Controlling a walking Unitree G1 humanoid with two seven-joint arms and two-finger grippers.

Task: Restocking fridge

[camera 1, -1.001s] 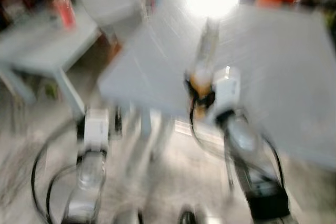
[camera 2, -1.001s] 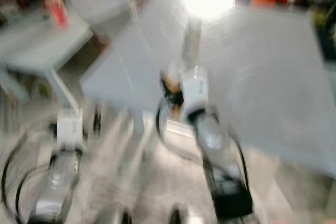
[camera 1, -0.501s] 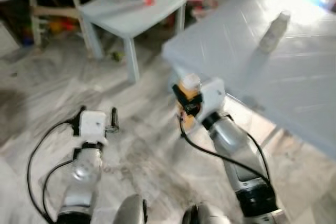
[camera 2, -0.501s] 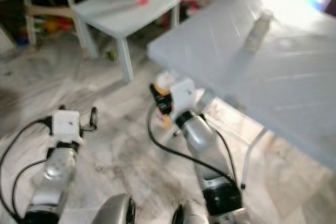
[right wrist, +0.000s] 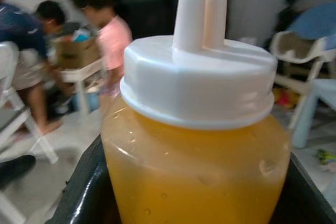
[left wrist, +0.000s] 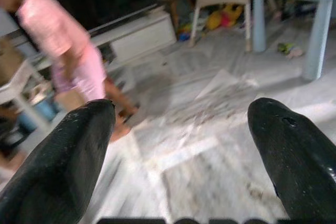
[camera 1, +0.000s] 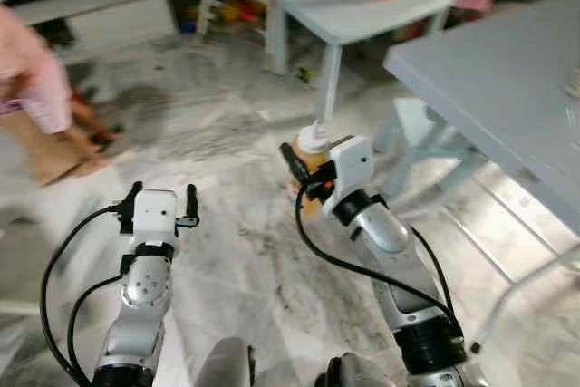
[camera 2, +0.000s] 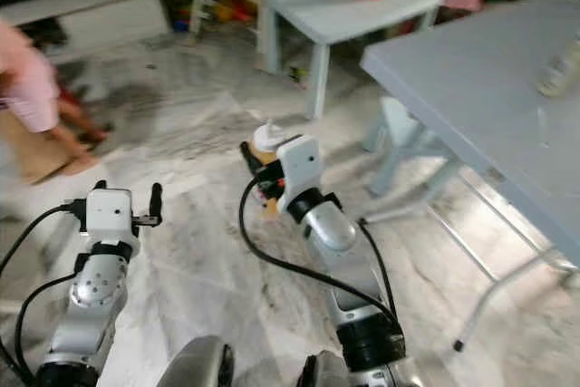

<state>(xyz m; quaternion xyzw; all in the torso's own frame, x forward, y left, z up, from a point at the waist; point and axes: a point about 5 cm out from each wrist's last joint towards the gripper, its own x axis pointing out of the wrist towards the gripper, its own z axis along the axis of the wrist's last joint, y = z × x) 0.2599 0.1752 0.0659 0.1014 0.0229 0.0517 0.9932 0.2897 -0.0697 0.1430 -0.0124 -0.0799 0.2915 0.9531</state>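
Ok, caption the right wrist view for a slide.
Right gripper clamps an orange-filled bottle with white cap.

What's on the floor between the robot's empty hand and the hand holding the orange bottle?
Just bare marble floor, seen in the left eye view. The left gripper is open, and the right gripper holds the orange bottle.

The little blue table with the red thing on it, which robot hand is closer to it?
The right. The right end effector, holding an orange bottle, is out in front near the little blue table. The left end effector is farther back and off to the side.
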